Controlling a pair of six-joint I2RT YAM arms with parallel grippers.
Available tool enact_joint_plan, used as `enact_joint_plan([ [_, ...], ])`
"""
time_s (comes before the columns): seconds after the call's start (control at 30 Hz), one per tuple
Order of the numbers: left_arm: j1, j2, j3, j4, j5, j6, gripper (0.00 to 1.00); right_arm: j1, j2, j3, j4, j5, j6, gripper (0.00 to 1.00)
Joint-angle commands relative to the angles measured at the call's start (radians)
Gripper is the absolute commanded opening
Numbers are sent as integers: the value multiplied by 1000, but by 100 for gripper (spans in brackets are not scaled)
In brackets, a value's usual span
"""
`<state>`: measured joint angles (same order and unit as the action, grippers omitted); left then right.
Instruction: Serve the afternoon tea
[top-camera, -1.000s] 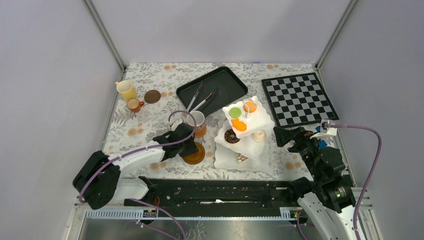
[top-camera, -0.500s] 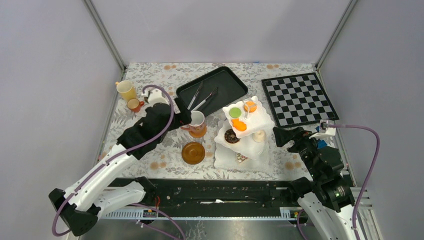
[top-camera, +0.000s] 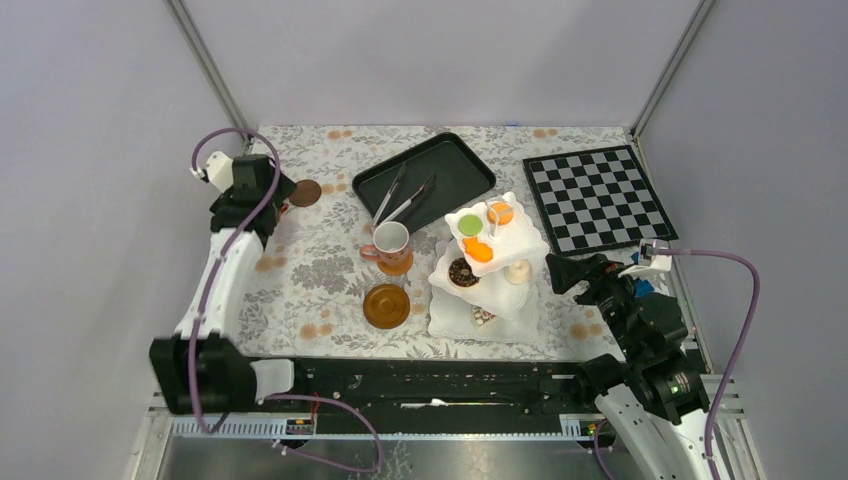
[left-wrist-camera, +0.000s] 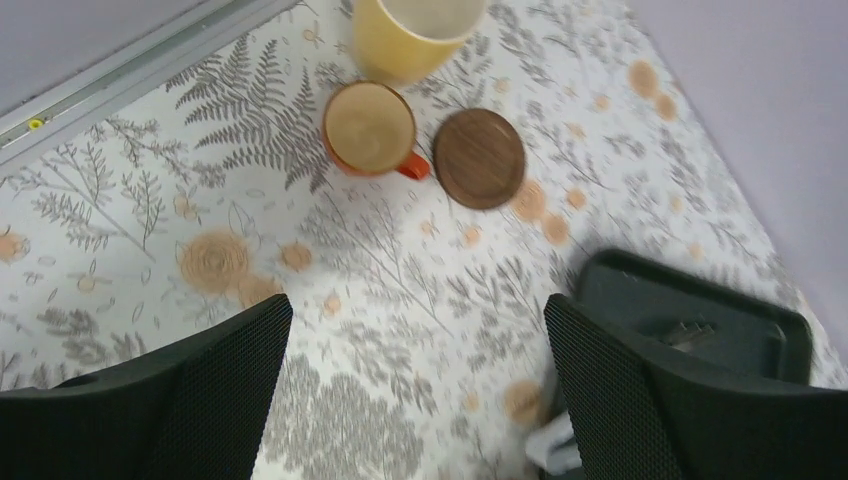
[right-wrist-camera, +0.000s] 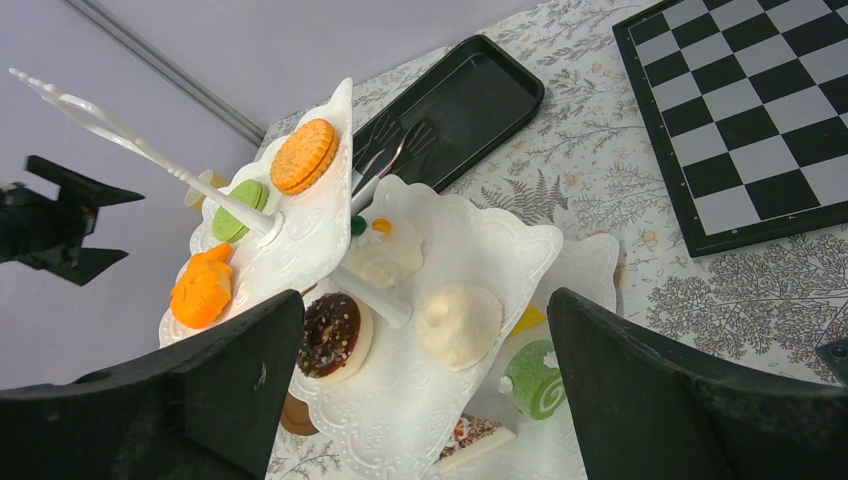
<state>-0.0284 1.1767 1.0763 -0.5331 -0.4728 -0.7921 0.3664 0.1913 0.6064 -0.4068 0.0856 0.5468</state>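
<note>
Three pieces, a yellow cup (left-wrist-camera: 415, 30), small orange cup (left-wrist-camera: 368, 127) and brown saucer (left-wrist-camera: 479, 158), stand at the worktop's (left-wrist-camera: 400, 260) far-left corner, just ahead of the left tool (left-wrist-camera: 416, 320), which hangs wide open and empty, far nearer than the open, empty right tool (top-camera: 553, 273).

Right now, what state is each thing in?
left gripper: open, empty
right gripper: open, empty
white cup: upright on its saucer
near saucer: bare
yellow cup: upright
small orange cup: upright, no saucer
dark saucer: bare
stand: upright, cakes on it
tongs: lying in tray
</note>
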Motion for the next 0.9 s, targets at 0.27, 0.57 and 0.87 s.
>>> enact_joint_plan([
  [0.27, 369, 539, 299, 188, 191, 70, 82, 5, -12, 21, 39, 34, -49, 98],
  [0.57, 398, 647, 330, 335, 245, 27, 83, 5, -11, 26, 16, 62, -81, 98],
  [0.87, 399, 693, 373, 318, 250, -17, 79, 5, -3, 16, 18, 64, -73, 98],
])
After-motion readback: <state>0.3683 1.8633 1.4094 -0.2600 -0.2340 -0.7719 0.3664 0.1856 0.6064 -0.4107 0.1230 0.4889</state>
